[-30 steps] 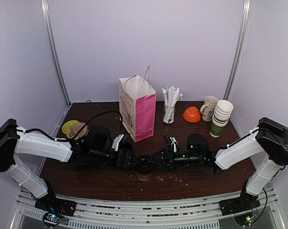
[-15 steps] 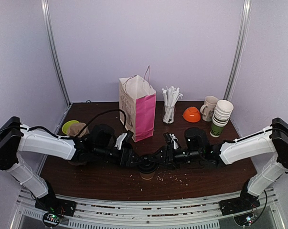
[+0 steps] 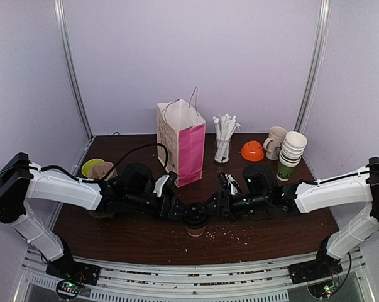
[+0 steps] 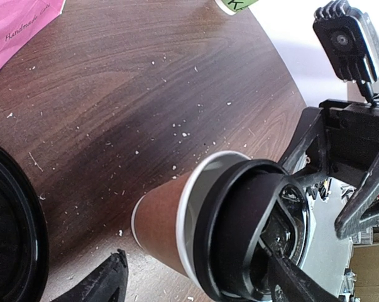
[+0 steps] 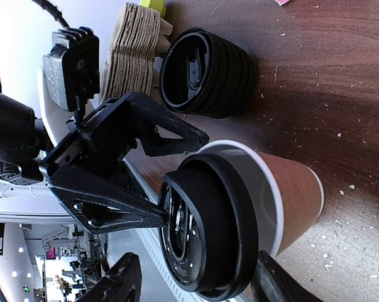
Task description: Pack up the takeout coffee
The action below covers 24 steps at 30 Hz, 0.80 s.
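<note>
Fingers [image 4: 98, 286] of my left gripper [image 4: 189, 258] stand wide in the left wrist view, 1 on each side of the takeout coffee [image 4: 164, 223], up near its black dome lid [image 4: 236, 242]. 1 finger lies across the lid's edge. Beside the other a sliver of table [image 4: 114, 94] shows, so I cannot tell whether I am squeezing the cup or only bracketing it.

From the right wrist, the fingers [image 5: 117, 283] of my right gripper [image 5: 198, 267] are parted, with the lid between them and a gap on 1 side, so I judge that this gripper grips nothing. Beyond the cup sit a stack of black lids [image 5: 205, 72] and a pile of cardboard carriers [image 5: 132, 44].

From above, the coffee is upright at the front of the table, in the narrow space between my 2 grippers. The paper bag [image 3: 181, 141] stands open behind it, near but apart. So the lid is not yet pressed on and the cup is within reach, yet nothing is packed. I reckon a press on the lid, 1 firm hold, a lift over the bag's rim and a lowering inside are all left to do.
</note>
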Each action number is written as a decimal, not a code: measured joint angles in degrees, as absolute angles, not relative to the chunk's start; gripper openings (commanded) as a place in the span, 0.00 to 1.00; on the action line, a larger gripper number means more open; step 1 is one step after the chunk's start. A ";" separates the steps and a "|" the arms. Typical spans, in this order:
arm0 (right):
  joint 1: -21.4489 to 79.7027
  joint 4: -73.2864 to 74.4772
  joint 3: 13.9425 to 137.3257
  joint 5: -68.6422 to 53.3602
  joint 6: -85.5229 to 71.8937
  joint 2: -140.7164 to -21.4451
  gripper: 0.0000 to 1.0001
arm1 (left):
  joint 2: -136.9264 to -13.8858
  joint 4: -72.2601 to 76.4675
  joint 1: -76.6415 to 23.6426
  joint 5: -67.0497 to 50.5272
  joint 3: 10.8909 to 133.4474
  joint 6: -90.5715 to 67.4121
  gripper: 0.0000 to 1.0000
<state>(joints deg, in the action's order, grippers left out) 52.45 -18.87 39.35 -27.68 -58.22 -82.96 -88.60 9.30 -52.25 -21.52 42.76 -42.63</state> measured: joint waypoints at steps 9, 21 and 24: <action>51.96 -12.64 40.21 -25.76 -56.03 -81.56 0.65 | -88.95 8.95 -52.36 -21.41 42.87 -42.33 0.83; 51.70 -13.08 42.37 -24.25 -53.69 -82.85 0.65 | -88.84 6.15 -52.66 -21.80 43.97 -42.24 0.95; 51.59 -14.15 42.44 -24.27 -53.69 -84.71 0.65 | -88.36 5.10 -52.73 -21.80 44.12 -42.24 0.95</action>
